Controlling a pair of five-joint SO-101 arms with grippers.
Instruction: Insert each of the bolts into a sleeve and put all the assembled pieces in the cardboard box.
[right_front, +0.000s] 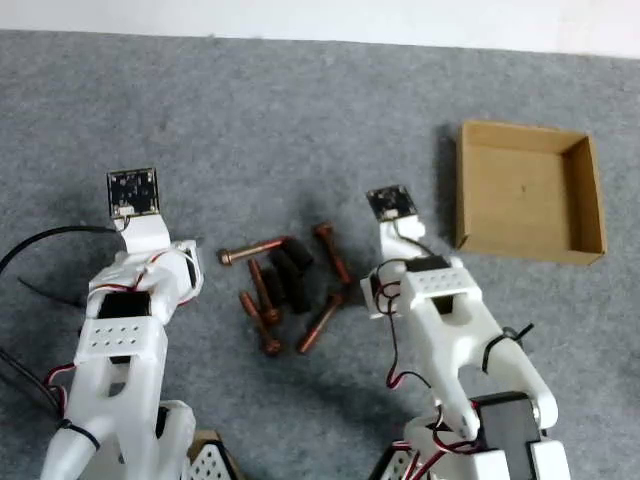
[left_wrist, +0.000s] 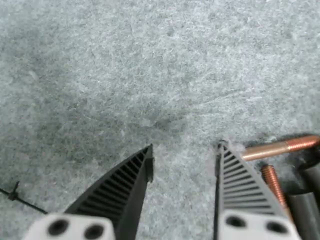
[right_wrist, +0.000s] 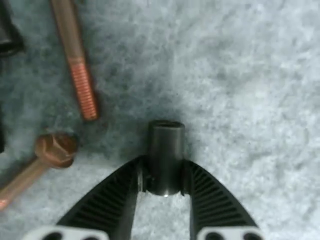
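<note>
The right tool (right_wrist: 162, 171) is clenched on a black sleeve (right_wrist: 166, 140), right beside the copper bolts (right_front: 264, 292) scattered mid-bench between the arms. The left tool (left_wrist: 185, 147) hangs released over the grey bench (right_front: 300, 120) at the pile's edge. The cardboard box (right_front: 520, 190) sits apart, beyond the right arm.

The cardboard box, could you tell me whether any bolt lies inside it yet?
No, the cardboard box has a bare floor; the bolts lie on the grey carpet outside it.
</note>
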